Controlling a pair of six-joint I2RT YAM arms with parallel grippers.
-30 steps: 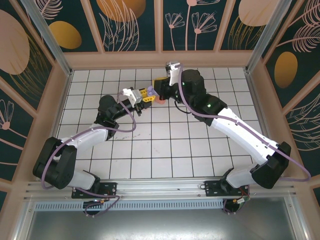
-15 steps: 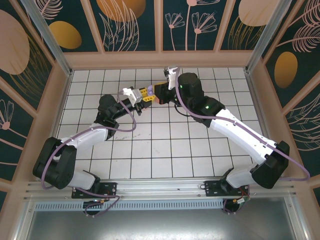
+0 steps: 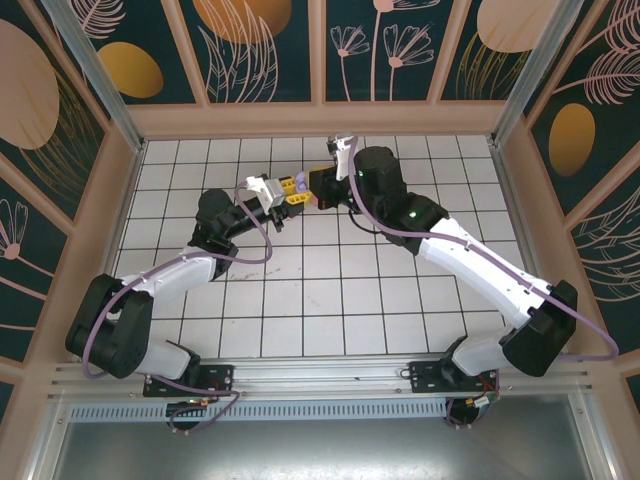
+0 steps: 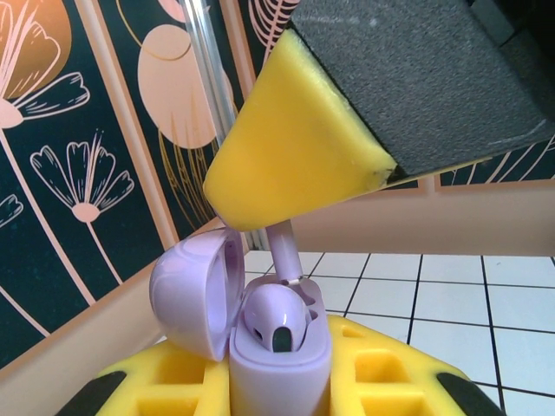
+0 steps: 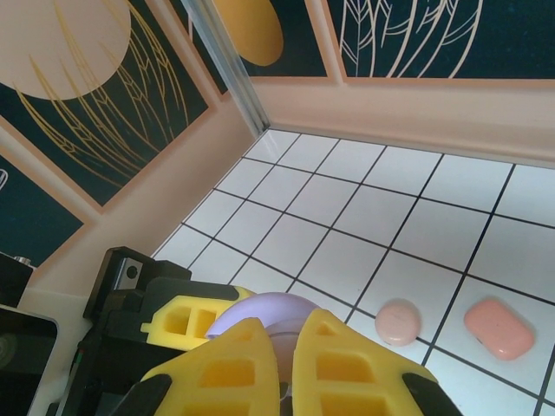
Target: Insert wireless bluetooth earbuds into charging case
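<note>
Right gripper (image 5: 286, 364) lowered purple earbud (image 4: 284, 250) toward purple case (image 4: 277, 373).

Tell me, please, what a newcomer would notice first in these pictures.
Over the far tiles the left hand grips an open purple case, and the right hand pinches a purple earbud stem-down just above it. A pink case and a salmon case lie on the tiles.

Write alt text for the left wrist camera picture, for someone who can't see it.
An open purple charging case, lid flipped left, stands between yellow foam jaws with one purple earbud seated inside. From above, another yellow foam pad holds a second earbud stem-down over the case.
</note>
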